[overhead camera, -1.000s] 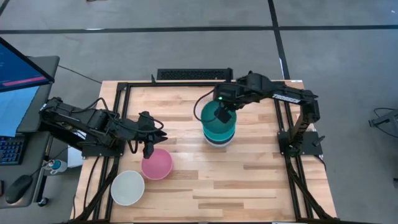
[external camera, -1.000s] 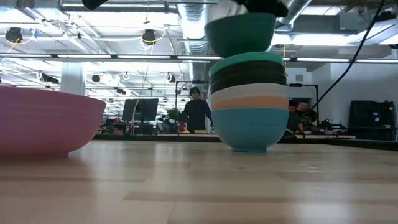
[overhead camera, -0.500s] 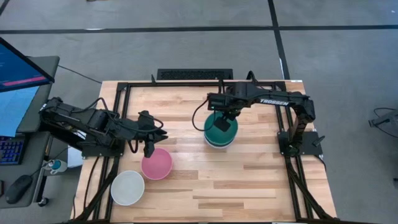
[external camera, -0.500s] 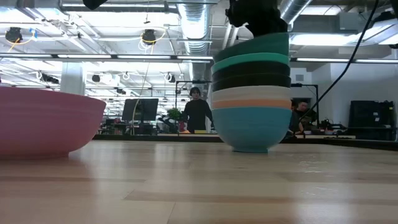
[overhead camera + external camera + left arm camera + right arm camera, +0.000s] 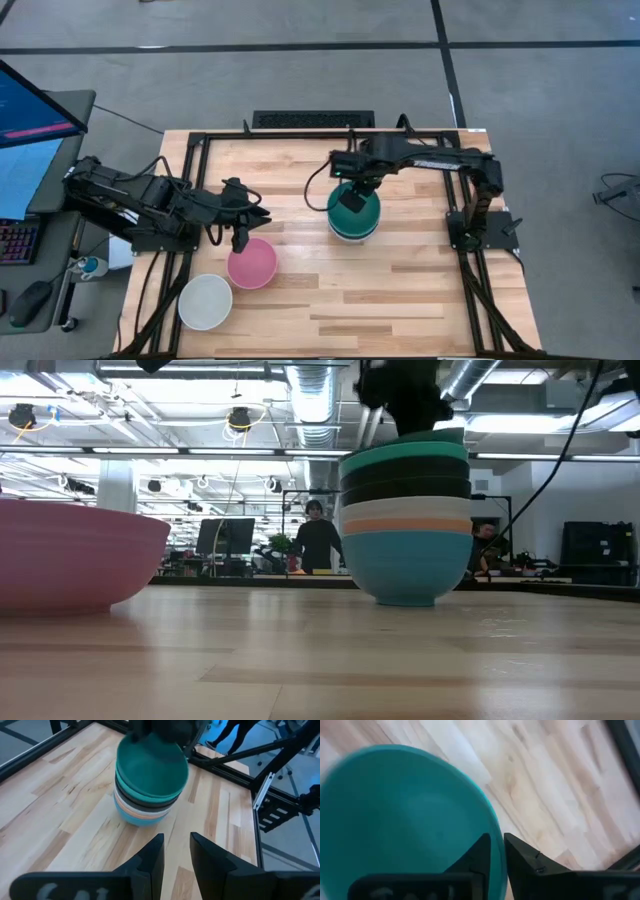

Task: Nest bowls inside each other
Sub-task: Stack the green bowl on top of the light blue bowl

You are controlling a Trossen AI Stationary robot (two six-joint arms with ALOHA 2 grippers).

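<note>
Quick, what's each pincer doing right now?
Left pincer: slightly open, empty, beside the pink bowl.
Right pincer: shut on the dark teal bowl atop the stack.

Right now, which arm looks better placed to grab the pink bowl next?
Probably the left: its gripper hangs right at the pink bowl, while the right gripper is over the stack, its fingers at the teal bowl's rim.

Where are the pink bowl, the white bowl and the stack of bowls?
pink bowl (image 5: 251, 263), high view, its inside.
white bowl (image 5: 205, 301), high view, its inside.
stack of bowls (image 5: 405, 565), low view, the blue bottom bowl's wall.
</note>
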